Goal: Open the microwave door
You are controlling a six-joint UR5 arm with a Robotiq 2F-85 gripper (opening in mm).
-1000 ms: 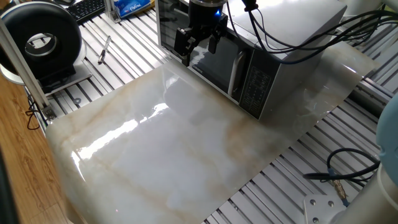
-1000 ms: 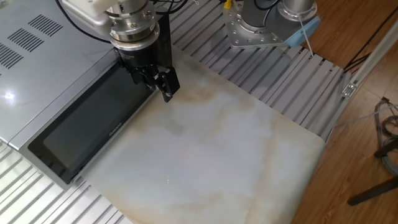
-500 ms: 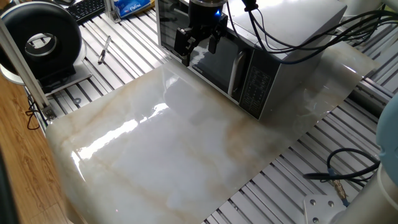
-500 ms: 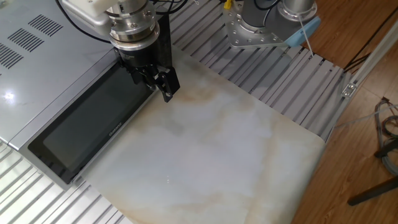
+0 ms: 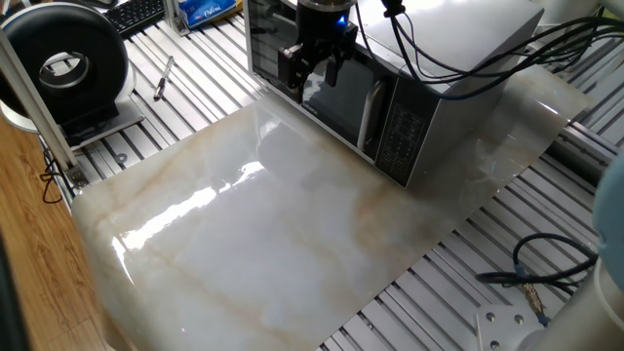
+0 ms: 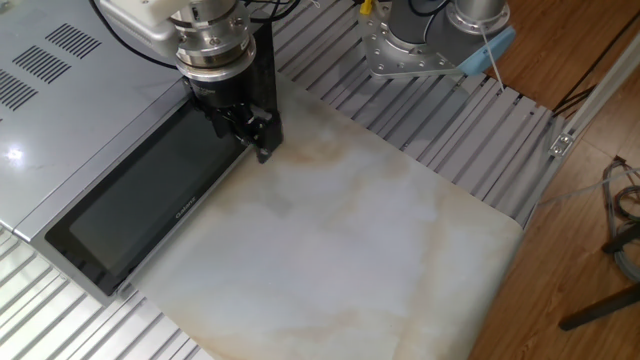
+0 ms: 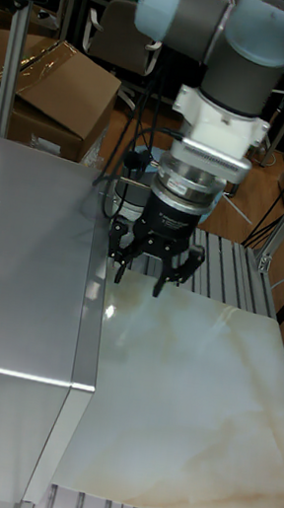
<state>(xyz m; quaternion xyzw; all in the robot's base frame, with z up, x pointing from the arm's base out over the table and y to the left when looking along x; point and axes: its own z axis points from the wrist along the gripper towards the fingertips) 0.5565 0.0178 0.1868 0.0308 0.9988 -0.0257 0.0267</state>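
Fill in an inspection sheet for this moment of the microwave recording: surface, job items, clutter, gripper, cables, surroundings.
Surface: glossy marble-pattern sheet over a slotted aluminium table; nothing lies on the sheet besides the microwave.
Job items: microwave at the sheet's far edge; microwave door looks shut, vertical handle untouched.
Clutter: pen, keyboard and blue packet on the slats.
Gripper: gripper open, in front of the door glass, holding nothing.
Cables: black cables draped over the microwave top; another cable on the slats.
Surroundings: black ring-shaped device, wooden floor, cardboard box.
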